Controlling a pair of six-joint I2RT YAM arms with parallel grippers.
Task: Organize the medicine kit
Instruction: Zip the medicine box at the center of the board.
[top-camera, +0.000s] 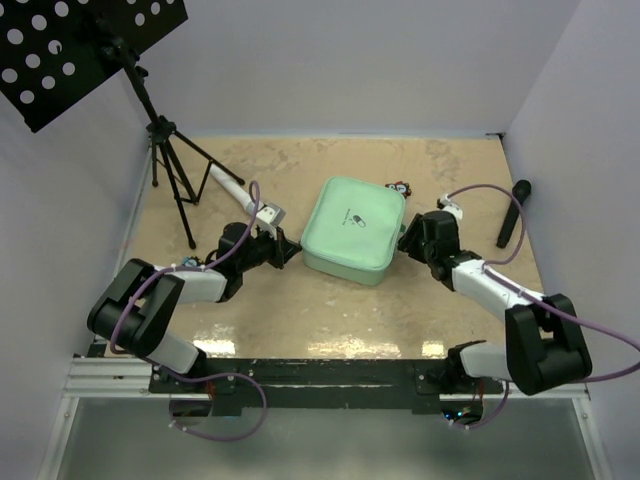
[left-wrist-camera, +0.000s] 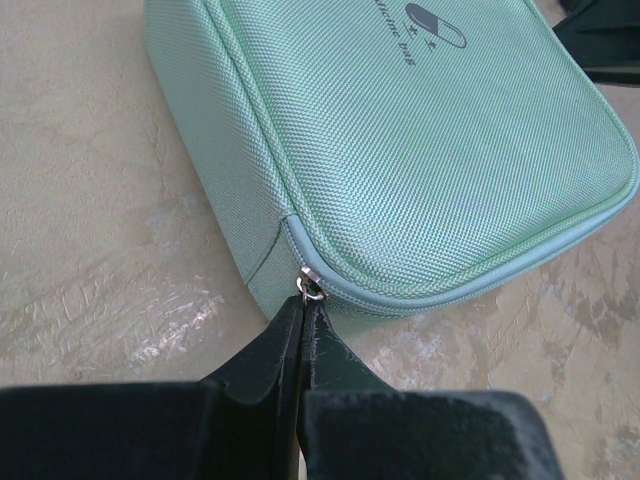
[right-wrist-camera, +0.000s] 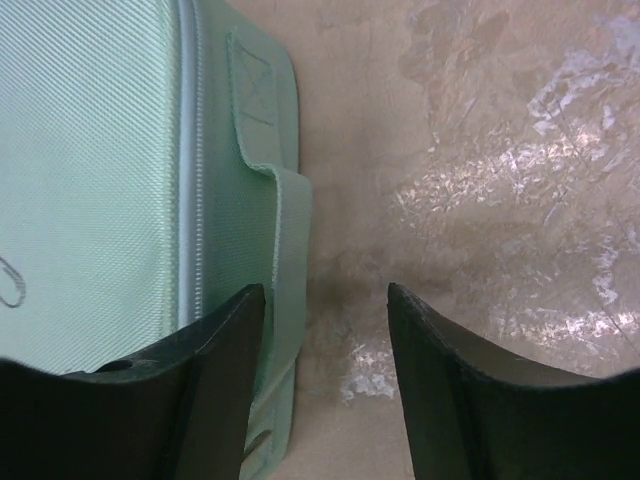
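medicine kit (top-camera: 355, 230) mid-table, white cylinder (top-camera: 232, 188) left, black stick (top-camera: 512, 213) right

Nothing much can really be read here: just a small two-tone pill logo (left-wrist-camera: 436, 26) is printed on the lid of the mint-green medicine kit (left-wrist-camera: 420, 160), and the tiny dark lettering (left-wrist-camera: 396, 32) beside it can't be made out.
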